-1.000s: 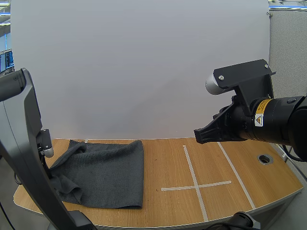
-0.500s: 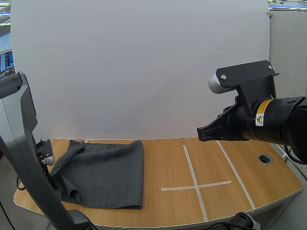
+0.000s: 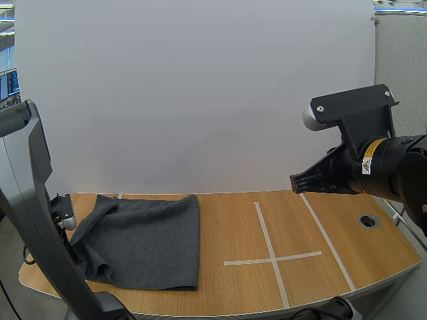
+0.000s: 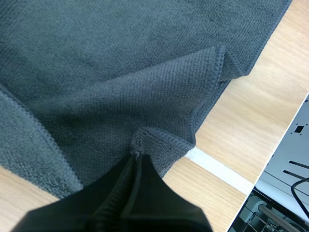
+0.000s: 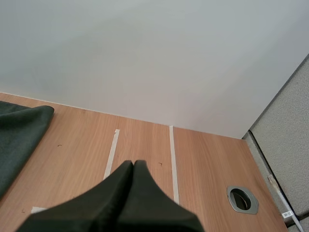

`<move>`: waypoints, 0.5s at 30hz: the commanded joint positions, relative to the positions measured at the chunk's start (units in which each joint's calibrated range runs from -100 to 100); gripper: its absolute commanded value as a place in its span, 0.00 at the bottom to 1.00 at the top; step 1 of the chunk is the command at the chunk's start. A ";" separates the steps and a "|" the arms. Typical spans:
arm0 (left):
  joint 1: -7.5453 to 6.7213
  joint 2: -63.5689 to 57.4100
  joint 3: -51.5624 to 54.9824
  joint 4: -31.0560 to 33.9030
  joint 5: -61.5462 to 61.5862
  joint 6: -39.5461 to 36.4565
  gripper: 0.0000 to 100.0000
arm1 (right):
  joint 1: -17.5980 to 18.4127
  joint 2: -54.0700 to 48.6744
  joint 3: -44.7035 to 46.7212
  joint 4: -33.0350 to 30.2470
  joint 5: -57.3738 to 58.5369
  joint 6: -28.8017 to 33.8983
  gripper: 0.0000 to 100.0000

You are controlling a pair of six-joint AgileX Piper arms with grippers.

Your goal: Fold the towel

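Note:
A dark grey towel (image 3: 147, 240) lies folded on the left part of the wooden table (image 3: 240, 227), its left edge bunched and slightly raised. In the left wrist view the towel (image 4: 120, 72) shows a folded-over flap, and a hemmed corner sits pinched at the tips of my left gripper (image 4: 137, 155), which is shut on it. In the high view that gripper (image 3: 64, 217) is at the towel's left edge, mostly behind the arm. My right gripper (image 3: 298, 181) hangs high above the table's right half, shut on nothing; its fingers (image 5: 131, 169) lie together as one wedge.
White tape lines (image 3: 270, 257) form a cross on the right half of the table. A round metal-rimmed hole (image 3: 368, 221) sits near the right edge. A white panel stands behind the table. Another tape strip (image 4: 219, 166) lies beside the towel corner.
My right arm has drawn back to the right. My left gripper moved down, and the towel's raised left edge has sunk lower.

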 commanded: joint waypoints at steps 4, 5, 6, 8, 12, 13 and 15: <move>0.10 -0.07 0.29 -0.41 1.24 -0.55 0.00 | -3.19 -0.60 0.08 -1.02 0.53 -0.40 0.00; 0.10 -0.07 0.29 -0.41 1.24 -0.54 0.00 | -3.19 -0.71 0.08 -1.47 0.53 -0.40 0.00; 0.10 -0.07 0.29 -0.41 1.24 -0.54 0.00 | -3.19 -0.85 0.08 -2.08 0.29 -0.40 0.00; 0.10 -0.07 0.29 -0.41 1.24 -0.54 0.00 | -3.19 -1.11 0.08 -2.56 0.13 -0.26 0.00; 0.10 -0.07 0.29 -0.41 1.24 -0.99 0.00 | -3.19 -0.67 0.08 1.73 0.89 -1.59 0.00; 0.10 -0.07 0.29 -0.41 1.24 -1.27 0.00 | -3.19 0.01 0.08 5.99 1.90 -4.49 0.00; 0.10 -0.07 0.29 -0.41 1.24 -1.27 0.00 | -3.19 2.55 0.08 16.55 3.66 -13.51 0.00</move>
